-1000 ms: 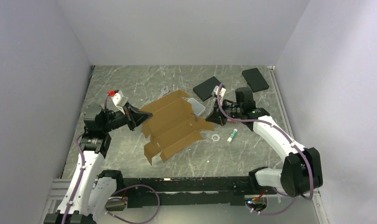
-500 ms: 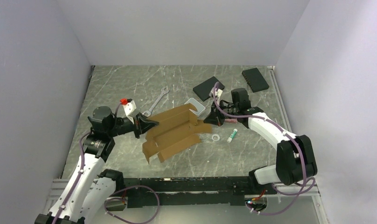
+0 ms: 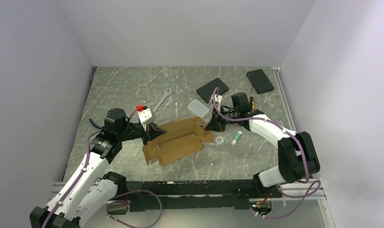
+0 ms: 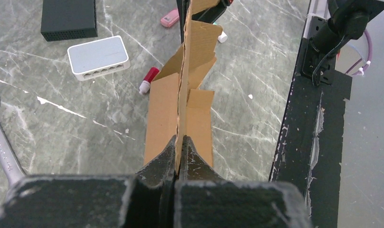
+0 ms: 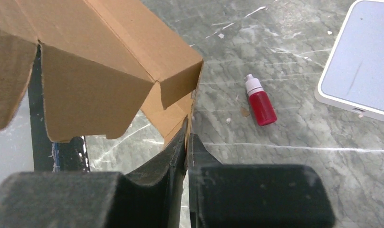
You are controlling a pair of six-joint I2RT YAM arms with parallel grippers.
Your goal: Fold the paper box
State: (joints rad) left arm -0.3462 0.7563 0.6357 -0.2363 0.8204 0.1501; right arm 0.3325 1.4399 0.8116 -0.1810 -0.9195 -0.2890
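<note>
The paper box (image 3: 177, 139) is a brown cardboard sheet, partly folded, in the middle of the table with one panel standing up along its far side. My left gripper (image 3: 154, 130) is shut on the box's left edge. In the left wrist view the thin cardboard (image 4: 180, 95) runs edge-on away from between the pinched fingertips (image 4: 180, 143). My right gripper (image 3: 213, 126) holds the box's right end. In the right wrist view its jaws (image 5: 187, 132) pinch a thin cardboard edge, with folded flaps (image 5: 95, 61) above left.
A white case (image 3: 198, 107) lies just behind the box, a wrench (image 3: 162, 99) to its left. Two black slabs (image 3: 212, 89) (image 3: 260, 80) lie at the back right. A ring (image 3: 219, 140) and a green-capped tube (image 3: 236, 138) sit right of the box. A small red bottle (image 5: 259, 100) lies beside it.
Both arms have carried the box toward the near side while it folded narrower. The white case, once partly covered, now shows fully. The right jaws have eased slightly.
</note>
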